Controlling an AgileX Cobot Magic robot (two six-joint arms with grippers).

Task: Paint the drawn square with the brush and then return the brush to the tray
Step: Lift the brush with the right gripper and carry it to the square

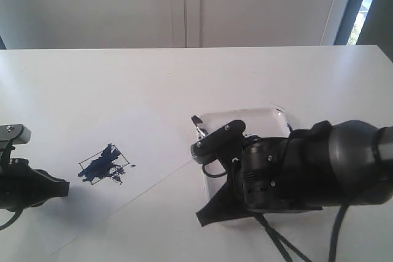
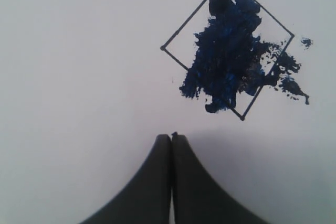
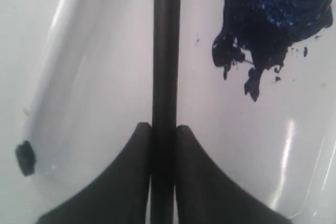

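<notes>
While the right hand (image 3: pixel 165 129) hung low over the tray (image 1: pixel 270 115) in the lower right of the exterior view, we saw its two dark fingers (image 3: pixel 126 182) pressed against either side of the brush (image 3: pixel 166 51). The hand was closed on the black handle, which ran straight out between the fingertips above the tray's glossy white floor. We could not tell whether the brush was resting on the tray or lifted off it, and its bristles did not show in the wrist view. A thick dark blue paint blot (image 3: pixel 273 14) lay inside the tray, just beside the handle but apart from it.

The drawn square (image 1: pixel 103 165) sat on a white paper sheet (image 1: pixel 153 145) at the lower left of centre in the exterior view, well apart from the tray. In the left wrist view the square (image 2: pixel 228 45) was smeared with dark blue paint over much of its middle, with splashes crossing its thin outline on one side and one corner left white.

At the lower left edge the left hand (image 1: pixel 58 187) rested near the sheet on the white desk (image 1: pixel 184 72). Its fingers (image 2: pixel 152 182) were pressed together with nothing between them, pointing towards the square but not touching it.
</notes>
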